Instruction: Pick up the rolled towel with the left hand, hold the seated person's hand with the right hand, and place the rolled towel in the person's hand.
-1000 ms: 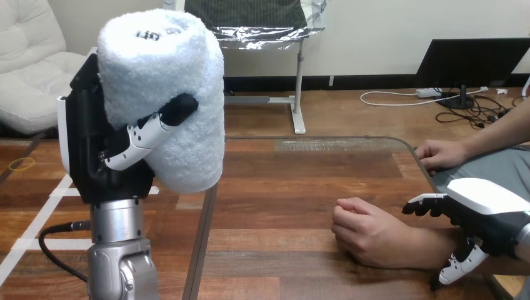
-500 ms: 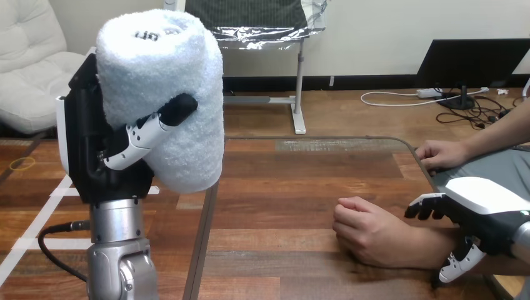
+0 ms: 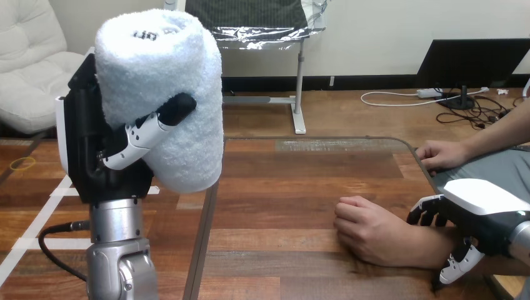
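While the left hand (image 3: 100,147) grips the towel (image 3: 164,87) upright, the right hand (image 3: 482,203) is at the person's wrist (image 3: 424,242), can't tell if gripping.

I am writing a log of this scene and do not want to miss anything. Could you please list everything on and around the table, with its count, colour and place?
rolled towel: one, white, upright, raised above the table's left part.
table: one, brown wood, across the view.
person's near hand: one, loosely closed, resting on the table right of centre.
person's far hand: one, resting at the table's right edge, farther back.
left forearm: one, silver, lower left.
left hand: one, black with white shells, at the left, thumb curled across the rolled towel.
right hand: one, black with a white shell, lower right, over the wrist of the person's near hand.
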Robot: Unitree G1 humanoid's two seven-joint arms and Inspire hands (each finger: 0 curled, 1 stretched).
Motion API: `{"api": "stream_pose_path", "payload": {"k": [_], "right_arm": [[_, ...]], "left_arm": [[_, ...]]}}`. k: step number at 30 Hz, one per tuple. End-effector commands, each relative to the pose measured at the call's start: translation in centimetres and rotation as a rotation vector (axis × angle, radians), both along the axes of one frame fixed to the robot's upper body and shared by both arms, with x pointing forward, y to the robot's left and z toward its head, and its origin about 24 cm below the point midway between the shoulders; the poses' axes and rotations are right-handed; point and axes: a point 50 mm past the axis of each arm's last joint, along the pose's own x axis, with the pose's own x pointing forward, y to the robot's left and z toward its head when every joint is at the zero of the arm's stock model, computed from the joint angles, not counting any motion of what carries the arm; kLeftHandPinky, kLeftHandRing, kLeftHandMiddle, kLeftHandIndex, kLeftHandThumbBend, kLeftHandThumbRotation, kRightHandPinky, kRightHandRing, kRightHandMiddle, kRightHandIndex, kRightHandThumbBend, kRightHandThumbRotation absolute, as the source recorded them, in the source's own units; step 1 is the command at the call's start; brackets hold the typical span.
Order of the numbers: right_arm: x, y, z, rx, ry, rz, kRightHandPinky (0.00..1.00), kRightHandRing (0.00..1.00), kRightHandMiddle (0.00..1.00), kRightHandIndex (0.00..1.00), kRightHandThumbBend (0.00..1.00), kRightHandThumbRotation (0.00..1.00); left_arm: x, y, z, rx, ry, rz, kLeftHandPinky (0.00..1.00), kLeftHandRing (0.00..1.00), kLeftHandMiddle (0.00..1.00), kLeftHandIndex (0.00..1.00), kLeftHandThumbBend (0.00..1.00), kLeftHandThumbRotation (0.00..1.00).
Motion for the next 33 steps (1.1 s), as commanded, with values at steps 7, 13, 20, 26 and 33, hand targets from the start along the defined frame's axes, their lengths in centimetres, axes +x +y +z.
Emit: {"api": "stream_pose_path", "payload": {"k": [7, 13, 20, 26, 33], "right_arm": [[0.3, 0.0, -0.2, -0.039, 0.021, 0.001, 0.46, 0.64, 0.70, 0.70, 1.00, 0.07], [0.3, 0.2, -0.4, -0.040, 0.033, 0.001, 0.43, 0.60, 0.67, 0.68, 1.00, 0.04], [0.3, 0.3, -0.7, -0.065, 0.062, 0.001, 0.41, 0.57, 0.65, 0.66, 1.00, 0.03], [0.2, 0.5, -0.9, -0.081, 0.075, 0.004, 0.42, 0.56, 0.63, 0.64, 0.98, 0.03], [0.2, 0.8, -1.2, -0.089, 0.081, 0.013, 0.40, 0.53, 0.60, 0.60, 0.97, 0.02]], "left_arm": [[0.1, -0.3, 2.5, -0.022, -0.108, -0.004, 0.19, 0.26, 0.32, 0.39, 0.59, 0.00], [0.1, -0.2, 2.5, -0.034, -0.108, -0.008, 0.19, 0.26, 0.32, 0.39, 0.60, 0.00], [0.1, -0.2, 2.5, -0.029, -0.111, -0.004, 0.18, 0.26, 0.32, 0.39, 0.60, 0.00], [0.1, -0.1, 2.6, -0.028, -0.112, -0.003, 0.18, 0.26, 0.32, 0.39, 0.59, 0.00], [0.1, -0.1, 2.5, -0.030, -0.111, -0.005, 0.19, 0.26, 0.32, 0.39, 0.59, 0.00]]}}
